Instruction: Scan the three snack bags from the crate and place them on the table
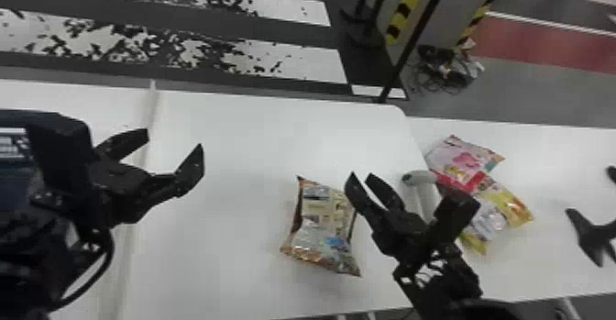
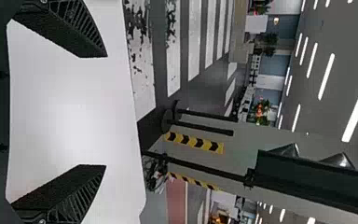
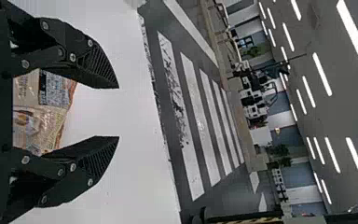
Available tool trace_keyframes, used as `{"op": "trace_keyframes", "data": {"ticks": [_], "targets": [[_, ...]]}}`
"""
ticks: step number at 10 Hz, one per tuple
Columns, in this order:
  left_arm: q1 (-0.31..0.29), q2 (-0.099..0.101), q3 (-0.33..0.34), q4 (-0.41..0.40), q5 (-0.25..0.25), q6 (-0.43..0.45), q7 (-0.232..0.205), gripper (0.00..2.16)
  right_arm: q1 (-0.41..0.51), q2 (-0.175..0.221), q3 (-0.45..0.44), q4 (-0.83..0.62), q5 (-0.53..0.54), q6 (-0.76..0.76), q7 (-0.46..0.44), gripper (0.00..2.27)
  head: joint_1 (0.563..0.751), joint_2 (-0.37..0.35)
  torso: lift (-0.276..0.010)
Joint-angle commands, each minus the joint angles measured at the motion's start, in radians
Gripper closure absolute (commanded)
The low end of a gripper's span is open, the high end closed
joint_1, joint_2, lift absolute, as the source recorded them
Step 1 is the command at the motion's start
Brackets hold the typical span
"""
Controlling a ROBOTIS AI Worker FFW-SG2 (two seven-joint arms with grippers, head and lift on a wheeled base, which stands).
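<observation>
The right gripper (image 1: 362, 176) and left gripper (image 1: 174, 139) have jaws apart, a tan foil snack bag (image 1: 321, 218) lying just beside the right pair. Light, slippery and crushable, I'd judge (puffy, too), it wants a soft pinch mid-body.

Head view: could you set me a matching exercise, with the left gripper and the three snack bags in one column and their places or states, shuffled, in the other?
1. left gripper
2. orange-edged bag
3. pink bag
4. yellow bag

A. farthest of the bags from the robot
B. leftmost of the three bags
C. on the near side of the pink bag
D. open, left of all the bags

Pairs: 1-D, 2-B, 3-A, 4-C
</observation>
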Motion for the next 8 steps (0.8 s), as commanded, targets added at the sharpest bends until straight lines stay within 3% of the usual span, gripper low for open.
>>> {"op": "trace_keyframes", "data": {"ticks": [1,2,3,4,8], "targets": [[0.023,0.002,0.054,-0.012,0.027,-0.002,0.001,0.02,0.005,0.003,0.016,-0.002,-0.008,0.049,0.0,1.44,0.695,-0.193,-0.062],[0.03,0.004,0.077,-0.013,0.037,-0.005,0.004,0.02,0.011,0.003,0.03,-0.002,-0.008,0.061,-0.002,1.88,0.695,-0.16,-0.062],[0.035,0.004,0.097,-0.013,0.047,-0.005,0.005,0.02,0.017,0.004,0.047,0.001,-0.008,0.073,-0.008,2.15,0.695,-0.133,-0.062],[0.04,0.002,0.101,-0.015,0.047,-0.008,0.014,0.02,0.023,0.004,0.063,0.009,-0.01,0.073,-0.011,2.25,0.695,-0.118,-0.062],[0.041,0.001,0.1,-0.015,0.041,-0.011,0.019,0.02,0.048,-0.003,0.105,0.046,-0.043,0.086,-0.011,2.25,0.695,-0.047,-0.062]]}}
